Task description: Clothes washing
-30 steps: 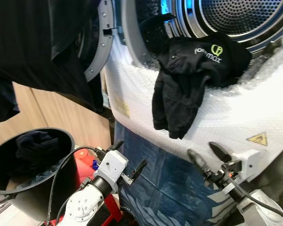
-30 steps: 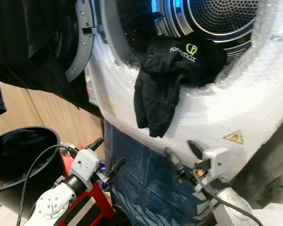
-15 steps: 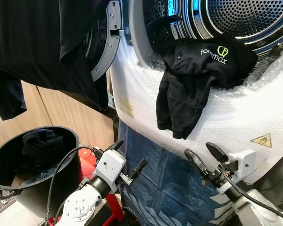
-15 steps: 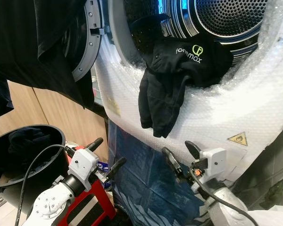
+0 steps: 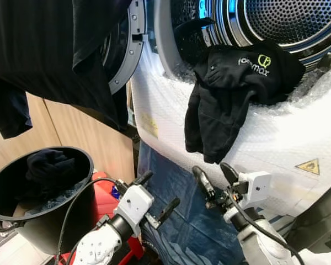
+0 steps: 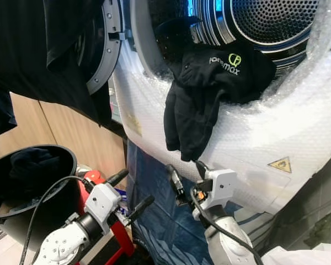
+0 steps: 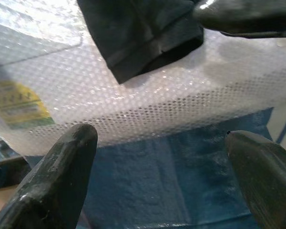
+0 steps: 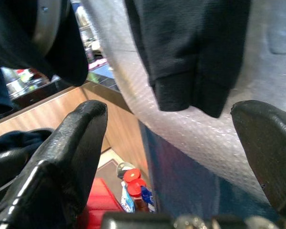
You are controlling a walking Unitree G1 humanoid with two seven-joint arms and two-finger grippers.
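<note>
Bubble-wrapped washing machine ahead of us, door open, its drum cut off by the frame's top edge.

We see a black garment draped over the drum's rim, sleeves hanging down the front. Our right hand sits just below it, fingers spread wide, empty; our left hand is lower and left, also spread, empty. Far left, a black bucket holds dark clothes, hard to make out. Right wrist view adds red-capped bottles on the floor.

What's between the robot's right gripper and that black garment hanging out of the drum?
Nothing but bubble wrap behind: in the left eye view, the open right gripper sits just below the black garment.
</note>
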